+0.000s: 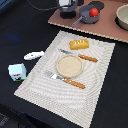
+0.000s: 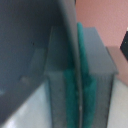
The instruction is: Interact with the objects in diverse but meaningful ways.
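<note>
Going from the exterior view's left to its right, the milk carton (image 1: 17,72) is standing near the left edge of the dark table (image 1: 15,30), the white fish piece (image 1: 33,55) is lying just beyond it, and both are sitting off the woven placemat (image 1: 95,85). On the mat the bread loaf (image 1: 80,44) is resting at the far side, with the tan plate (image 1: 68,65) in the middle between a fork (image 1: 65,80) on its near side and a knife (image 1: 80,56) on its far side. Farther back, on the brown board (image 1: 107,27), the grey pot (image 1: 90,17) is holding the red tomato (image 1: 93,11), and the gripper (image 1: 68,9) is working at the pot's left side, so the step in hand looks like lowering a second grey pot, held by its rim, onto the board. The wrist view is showing what the exterior view is not: the second pot's thin rim (image 2: 75,60) is running edge-on against a green-padded finger (image 2: 82,65), seemingly pinched narrowly; the opposite finger's green pad is showing on the other side of the wall. The next move probably calls for setting the second pot down and letting go of it. Only the exterior view is showing the tomato and the other toys.
</note>
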Motion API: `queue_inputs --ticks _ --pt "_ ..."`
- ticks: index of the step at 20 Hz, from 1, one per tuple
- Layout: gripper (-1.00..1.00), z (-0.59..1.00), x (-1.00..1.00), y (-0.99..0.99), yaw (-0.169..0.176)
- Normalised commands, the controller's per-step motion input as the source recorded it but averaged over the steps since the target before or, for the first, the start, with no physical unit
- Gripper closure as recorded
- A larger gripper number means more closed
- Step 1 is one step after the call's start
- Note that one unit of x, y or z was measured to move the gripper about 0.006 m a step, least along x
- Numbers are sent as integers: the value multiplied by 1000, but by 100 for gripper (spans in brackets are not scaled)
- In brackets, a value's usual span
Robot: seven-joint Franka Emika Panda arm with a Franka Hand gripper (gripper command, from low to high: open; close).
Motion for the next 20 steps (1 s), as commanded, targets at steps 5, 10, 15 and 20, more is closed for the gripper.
queue_inputs --ticks 5,10,15,20 --pt "100 -51 331 77 0" --pt "100 -123 198 129 0" --pt "100 -143 171 106 0" --pt "-100 -149 44 135 1"
